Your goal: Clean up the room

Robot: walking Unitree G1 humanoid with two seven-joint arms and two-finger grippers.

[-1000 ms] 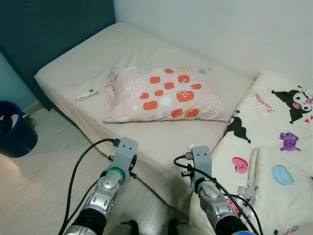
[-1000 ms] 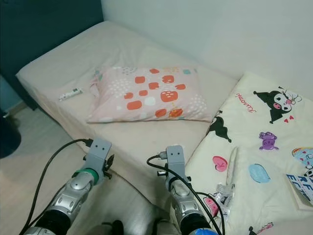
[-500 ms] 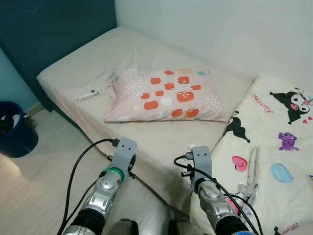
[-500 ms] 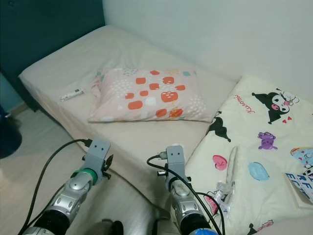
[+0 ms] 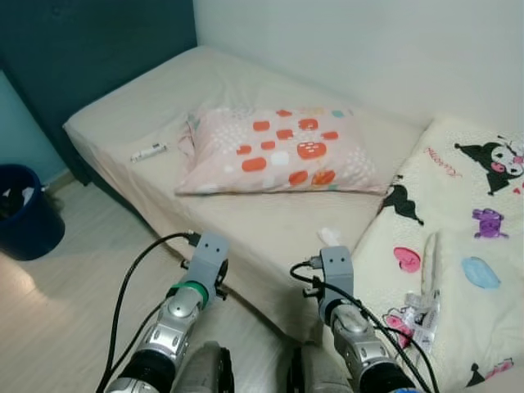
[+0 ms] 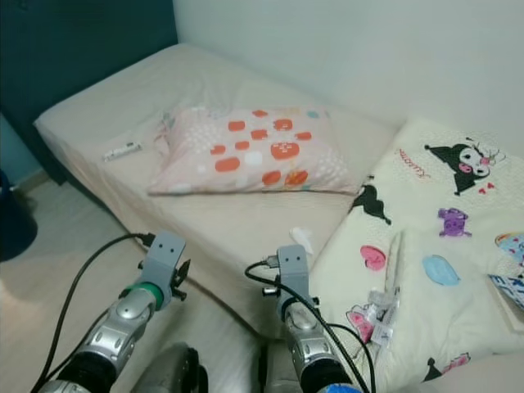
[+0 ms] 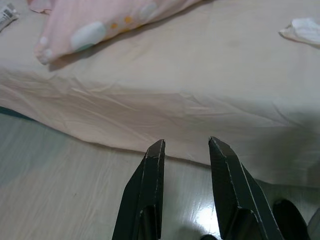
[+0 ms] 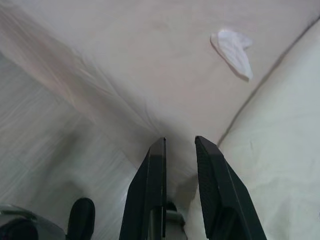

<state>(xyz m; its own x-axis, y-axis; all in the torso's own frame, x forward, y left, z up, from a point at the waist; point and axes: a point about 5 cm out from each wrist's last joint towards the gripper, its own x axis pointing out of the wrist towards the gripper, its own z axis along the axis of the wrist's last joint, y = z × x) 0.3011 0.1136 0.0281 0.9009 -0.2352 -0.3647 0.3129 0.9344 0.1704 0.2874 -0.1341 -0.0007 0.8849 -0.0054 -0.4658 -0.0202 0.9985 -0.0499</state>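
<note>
Crumpled white tissue (image 8: 232,50): lies on the beige bedsheet (image 5: 270,229), frame centre, beside the quilt edge; likely litter to bin.
Right gripper (image 8: 179,145): black fingers slightly apart, empty, aimed at the mattress edge below it.
Left gripper (image 7: 183,146): fingers apart, empty, low over the pale floor.
Cartoon-print quilt (image 5: 467,246): soft, rumpled, right side.
Pink spotted pillow (image 5: 278,151): plump, upper centre.

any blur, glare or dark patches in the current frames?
Eye views: evenly lit, pillow print slightly soft. Left wrist view: sharp, small glare on the floor beside the left end effector, shadow under the bed edge. Right wrist view: soft, tissue readable, right end effector dark.
</note>
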